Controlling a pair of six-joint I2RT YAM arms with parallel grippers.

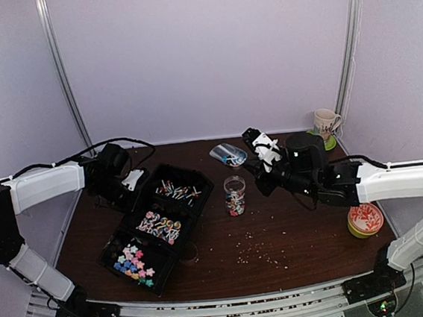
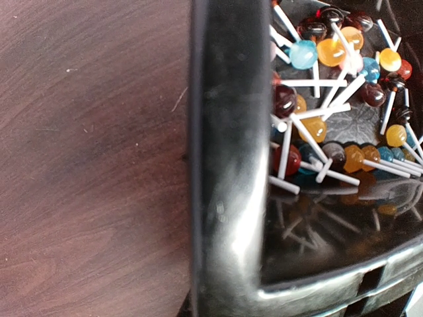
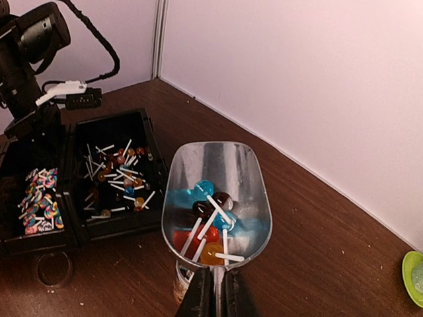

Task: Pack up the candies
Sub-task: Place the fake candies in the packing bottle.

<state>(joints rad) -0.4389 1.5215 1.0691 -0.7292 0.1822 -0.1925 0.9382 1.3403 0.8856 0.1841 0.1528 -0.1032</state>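
Top view: dark wood-grain surface (image 1: 303, 254), pale lilac walls (image 1: 209, 54) on 3 sides, metal posts (image 1: 61, 75) in the far corners. Black 3-bin tray (image 1: 107, 256) sits left of centre w/ candies (image 1: 158, 227) in every bin. More are in the clear jar (image 1: 235, 195) just right of it. Pale crumbs (image 1: 254, 250) lie scattered nearer me. A clear ring (image 1: 189, 254) lies by the tray's near end. Mug (image 1: 326, 123) stands far right on a green saucer (image 1: 332, 143); its print is too small to read. Round tin (image 1: 365, 220) w/ red pattern at the right edge, no legible text. My left tool (image 1: 131, 181) is at the tray's far-left rim. My right tool (image 1: 260, 152) holds a scoop (image 1: 228, 154) above the surface beyond the jar.

Left wrist: bare wood on the left, the glossy tray rim fills the centre, lollies (image 2: 344, 59) w/ white sticks heaped in the bin on the right. My fingers aren't in frame, so can't tell if that tool is apart or together.

Right wrist: right tool clamped on the scoop's handle. The scoop is roughly level w/ a few lollies in it, jar partly hidden beneath. Tray to the left, wall corner behind.
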